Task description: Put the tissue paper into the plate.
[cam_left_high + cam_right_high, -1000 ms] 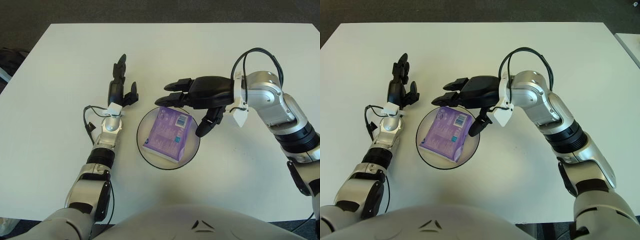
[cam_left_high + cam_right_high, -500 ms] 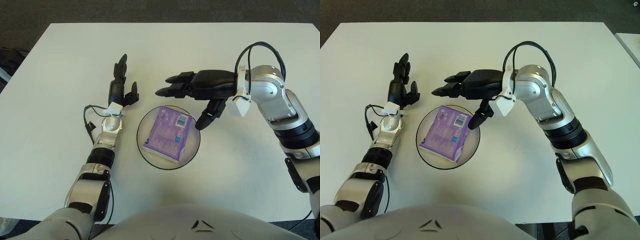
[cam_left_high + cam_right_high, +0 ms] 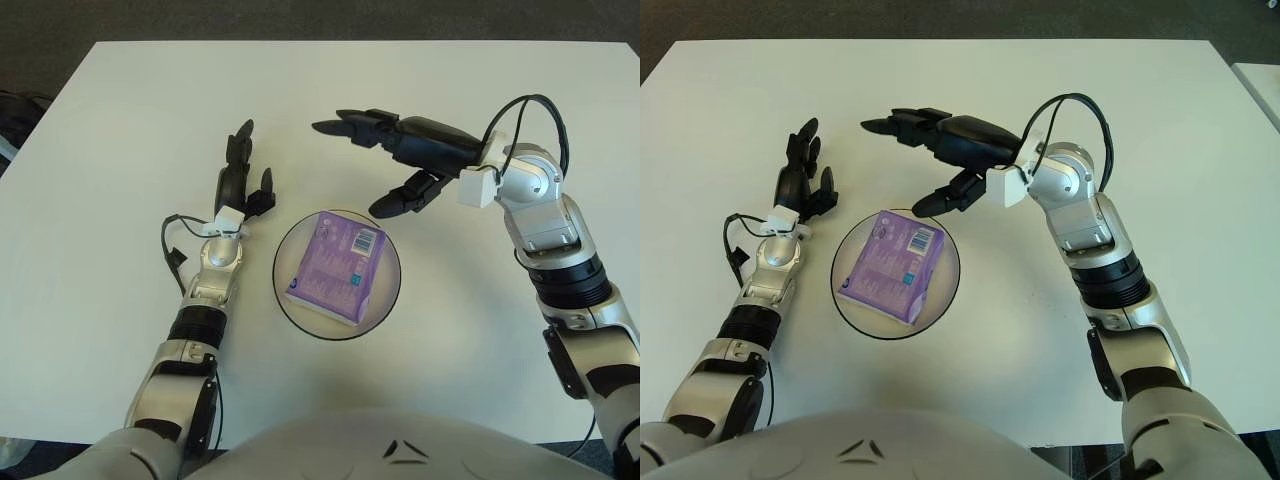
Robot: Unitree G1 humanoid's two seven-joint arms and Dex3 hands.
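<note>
Tissue paper pack (image 3: 337, 266), purple and boxy, is lying inside the round plate (image 3: 385, 297), its long axis running from about 1 to 7 o'clock. From the right hand (image 3: 400, 150), the pack is sitting toward 7 o'clock, well apart; that hand is hovering with fingers spread, gripping nothing. The left hand (image 3: 240, 185) is showing just beside the plate at 10 o'clock, fingers relaxed and empty. Placement looks finished to me.

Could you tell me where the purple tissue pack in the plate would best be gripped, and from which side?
Probably across its two long side edges, coming from above. The tissue pack lies flat in the plate, whose raised rim blocks a low sideways approach, and the pack's narrower width suits a three-finger span. The right hand, open above the table beyond the plate, is nearer than the left hand.
</note>
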